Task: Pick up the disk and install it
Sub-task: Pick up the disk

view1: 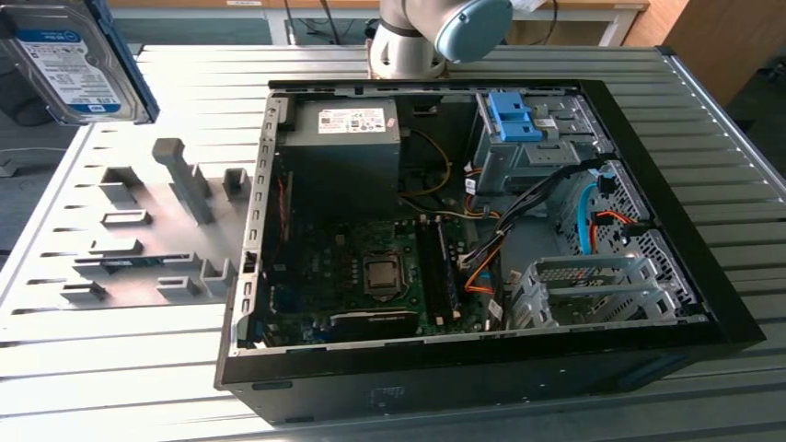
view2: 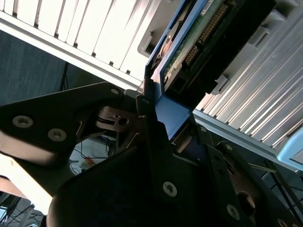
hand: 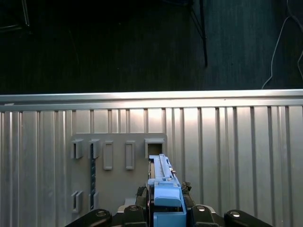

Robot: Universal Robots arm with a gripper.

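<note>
The disk (view1: 74, 60) hangs in the air at the exterior view's upper left, over the table's corner, its white-and-blue label facing out and a blue bracket along its edge. In the second wrist view my gripper (view2: 163, 111) is shut on the disk's blue bracket (view2: 171, 116), with the drive's green circuit board (view2: 199, 38) above the black fingers (view2: 147, 123). In the first wrist view the disk (hand: 163, 182) stands edge-on between the gripper (hand: 165, 215) arms, above the grey fixture plate (hand: 118, 179).
An open black computer case (view1: 491, 368) lies on the slatted metal table (view1: 110, 368), with a drive cage and blue latch (view1: 514, 118) at its far end and a grey box (view1: 350, 138) with a white sticker. A grey slotted fixture plate (view1: 135, 239) lies to the case's left.
</note>
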